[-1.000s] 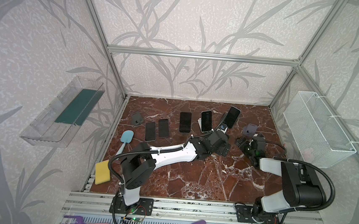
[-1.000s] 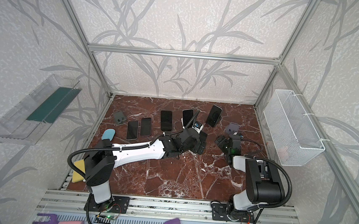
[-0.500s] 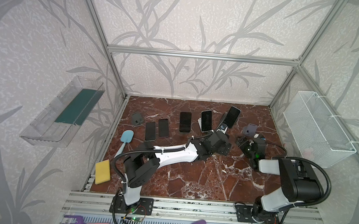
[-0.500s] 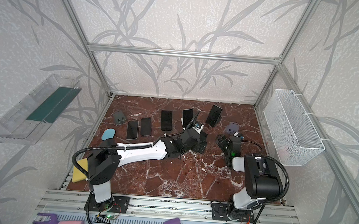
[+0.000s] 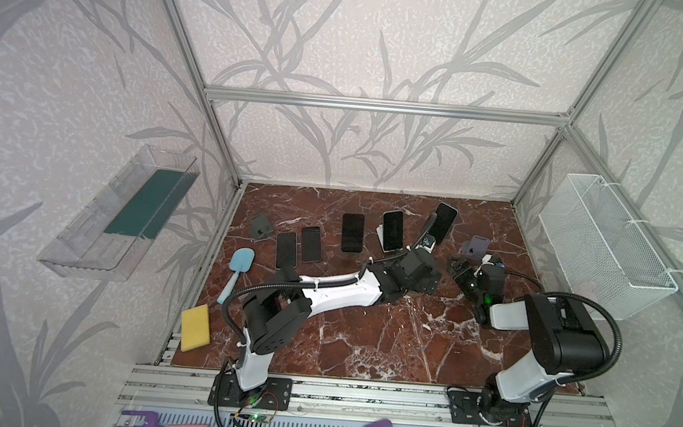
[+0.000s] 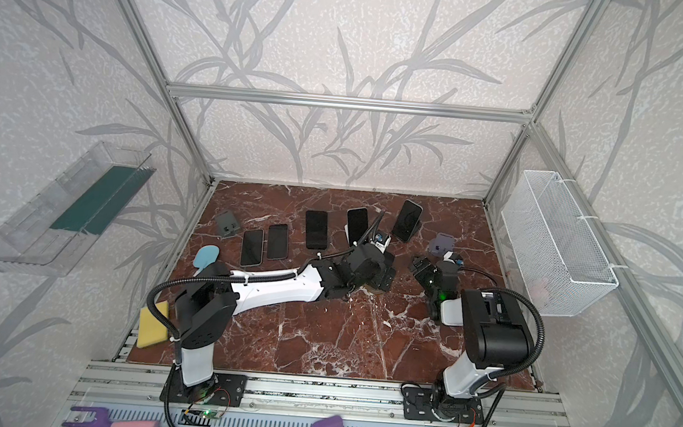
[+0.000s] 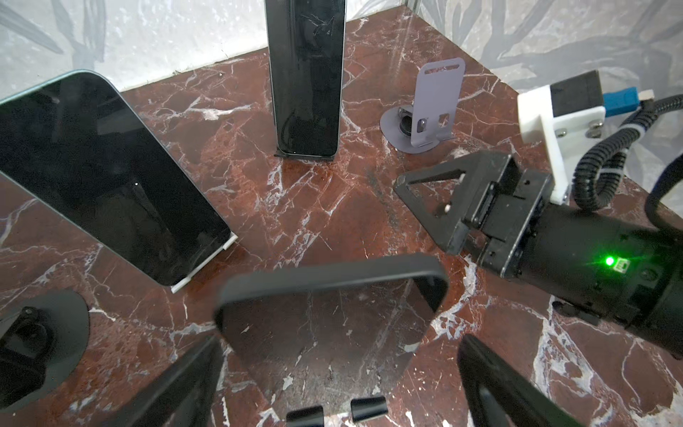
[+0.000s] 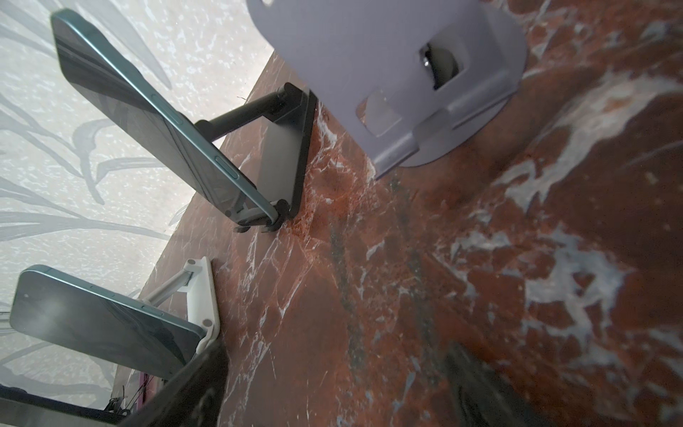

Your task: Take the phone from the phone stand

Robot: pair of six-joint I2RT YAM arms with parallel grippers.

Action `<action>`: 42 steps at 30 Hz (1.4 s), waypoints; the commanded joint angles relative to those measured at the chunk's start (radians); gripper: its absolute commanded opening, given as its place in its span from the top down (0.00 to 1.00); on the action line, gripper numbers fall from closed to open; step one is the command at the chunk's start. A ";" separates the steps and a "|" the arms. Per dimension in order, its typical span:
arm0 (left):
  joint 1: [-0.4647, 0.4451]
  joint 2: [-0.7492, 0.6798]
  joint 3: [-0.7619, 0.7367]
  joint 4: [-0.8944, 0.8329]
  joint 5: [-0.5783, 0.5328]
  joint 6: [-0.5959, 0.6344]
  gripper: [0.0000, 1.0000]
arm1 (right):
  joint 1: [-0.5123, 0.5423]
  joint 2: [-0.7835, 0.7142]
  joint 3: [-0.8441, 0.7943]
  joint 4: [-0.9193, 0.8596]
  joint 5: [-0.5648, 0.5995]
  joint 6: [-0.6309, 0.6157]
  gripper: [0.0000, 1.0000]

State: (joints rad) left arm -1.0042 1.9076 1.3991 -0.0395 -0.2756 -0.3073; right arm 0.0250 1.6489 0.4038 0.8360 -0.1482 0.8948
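The red-veined marble bench [image 5: 363,341] sits in an aluminium frame with leaf-patterned walls on three sides. A clear tray [image 5: 91,240] hangs on the left wall and a wire basket [image 5: 604,247] on the right. Spare phones [image 5: 352,232] and empty stands [image 5: 474,248] crowd the far half; the near half lies bare. A yellow sponge [image 5: 195,327] lies across the left edge. The left pincer [image 7: 340,344] gapes wide, its fingers [image 7: 184,380] flanking the phone [image 7: 325,295], which leans on its phone stand [image 7: 366,405], unclamped. The right pincer [image 5: 459,269], just beside, stands open and empty.
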 commanded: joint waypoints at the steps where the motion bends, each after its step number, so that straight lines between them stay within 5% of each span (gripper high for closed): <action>1: 0.012 0.008 0.037 -0.006 -0.007 0.023 0.01 | -0.002 0.022 -0.023 -0.039 -0.004 0.015 0.09; 42: 0.049 0.086 0.054 0.054 0.071 0.033 0.13 | 0.056 -0.075 -0.097 -0.016 0.101 -0.028 0.11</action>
State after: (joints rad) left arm -0.9596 1.9766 1.4742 -0.0128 -0.2092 -0.2874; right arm 0.0769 1.5711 0.3321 0.8173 -0.0650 0.8669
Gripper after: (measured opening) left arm 0.873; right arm 0.886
